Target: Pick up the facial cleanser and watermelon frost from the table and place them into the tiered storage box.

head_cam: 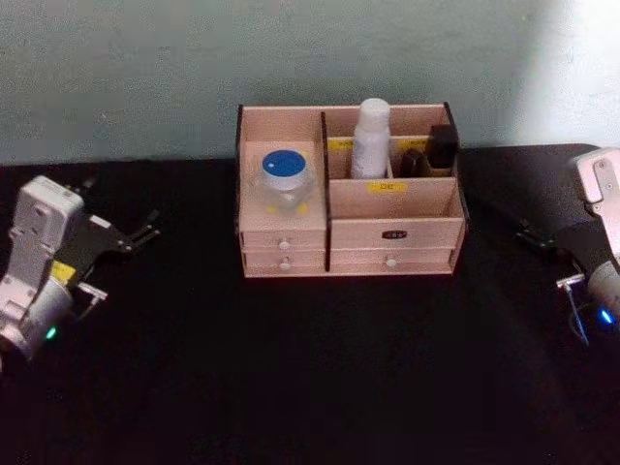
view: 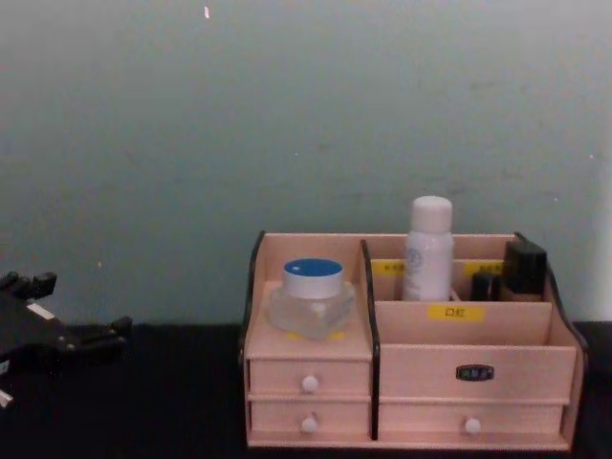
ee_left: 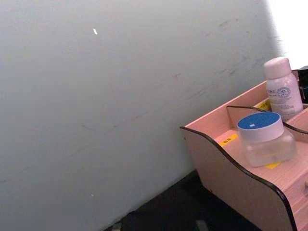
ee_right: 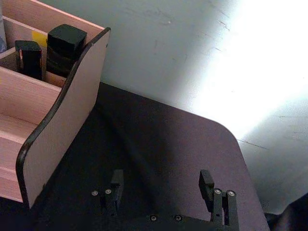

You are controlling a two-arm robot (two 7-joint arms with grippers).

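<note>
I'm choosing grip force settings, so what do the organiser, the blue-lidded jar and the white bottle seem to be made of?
The tiered storage box looks like thin matte wood or plywood: pale pinkish panels with dark cut edges. The blue-lidded jar looks like clear glass or plastic, since its body is see-through, under a matte lid. The white bottle looks like opaque, slightly glossy plastic.

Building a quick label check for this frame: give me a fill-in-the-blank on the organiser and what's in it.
1. The clear jar sitting on the light pinkish wooden tiered storage box has a ___ lid.
2. The white cylindrical bottle stands ___ in a rear compartment.
3. The jar rests above two small drawers with ___ knobs.
4. The right gripper has its fingers ___, holding nothing.

Missing words: blue; upright; white; open
</note>
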